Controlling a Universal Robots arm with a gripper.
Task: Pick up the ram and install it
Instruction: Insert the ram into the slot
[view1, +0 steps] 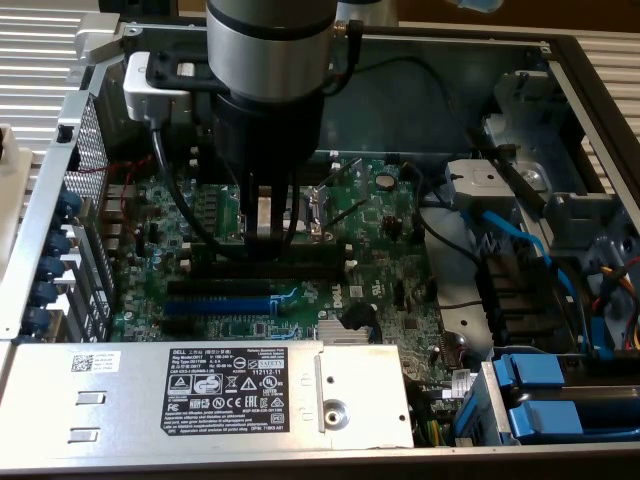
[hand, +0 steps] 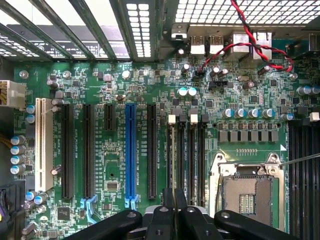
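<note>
Gripper (view1: 265, 235) is down inside the open PC case (view1: 575, 60), right over the black memory slots (hand: 192, 160) on the motherboard (hand: 115, 90), jaws pinched nearly together. In the wrist view they clamp a thin board seen edge-on, which looks like the ram (hand: 174, 192), standing upright and lined up with the slot nearest the blue expansion slot (hand: 131, 150); I can't tell whether it is seated. CPU socket (hand: 247, 195) sits just beside the slots, and the labelled power supply (view1: 230, 385) is at the case's near edge.
</note>
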